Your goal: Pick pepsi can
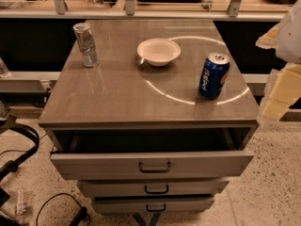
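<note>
The pepsi can (214,76) is blue with white vertical lettering, a red-orange patch and a silver top. It stands upright on the right side of the grey cabinet top (117,98), near the front right corner. My gripper (278,91) shows as pale cream-yellow parts at the right edge of the view. It is to the right of the can, beyond the cabinet's right edge, and does not touch the can. Nothing shows in its grasp.
A slim silver-grey can (86,44) stands at the back left of the top. A white bowl (158,51) sits at the back middle. The top drawer (153,161) is pulled open below the front edge. Black cables (19,149) lie on the floor at left.
</note>
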